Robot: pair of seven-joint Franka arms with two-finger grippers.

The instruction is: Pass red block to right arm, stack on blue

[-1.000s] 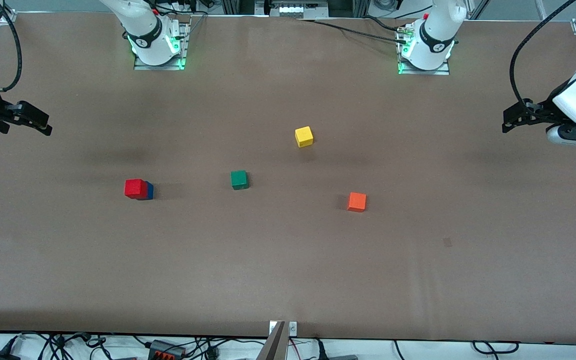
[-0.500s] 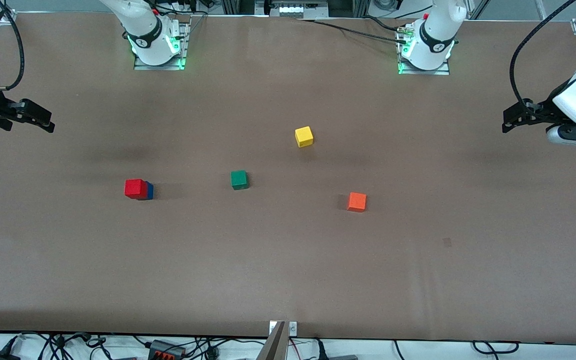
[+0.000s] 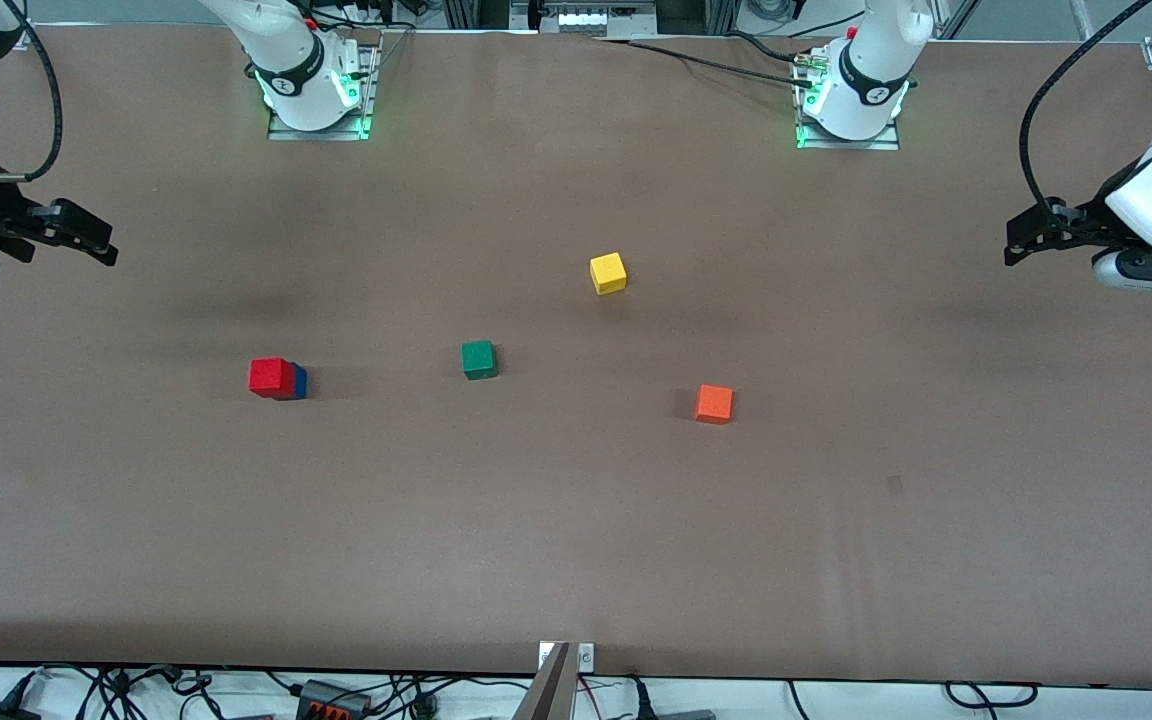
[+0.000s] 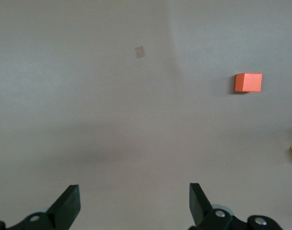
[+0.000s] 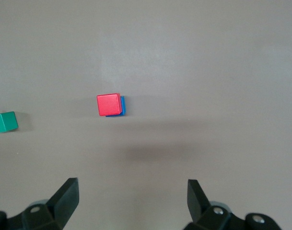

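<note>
**A:** Only the right gripper [image 3: 86, 243] had shifted vs the earlier frames. It drifted a bit lower and inward at the upper left edge of the front view. Blocks and the left arm hadn't budged.

**B:** And the red block [image 3: 271, 376]?

**A:** It sat on top of the blue block [image 3: 300, 381], left of centre in the front view, toward the right arm's end of the bench [image 3: 576, 540]. Just a sliver of blue showed past its edge there. The right wrist view had the same pair, red [image 5: 109, 104] over blue [image 5: 122, 106], a touch offset but resting on it.

**B:** Anything holding it?

**A:** No. The right gripper's jaws were spread wide w/ nothing between them, well apart from the stack. The left gripper [image 3: 1026, 240] was also wide open and empty, at the upper right edge of the front view, over bare bench at the left arm's end. It was waiting.

**B:** So the handover's done?

**A:** Can't see a handover in these shots, but judging by how things lay, the stack was made and released. Green block [image 3: 478, 359], yellow block [image 3: 608, 273] and orange block [image 3: 713, 403] lay separately mid-frame, none touching the stack.

**B:** Anything left?

**A:** Prob. nothing but the arms parking. The red sat slightly off-square on the blue, but it looked stable enough.
</note>
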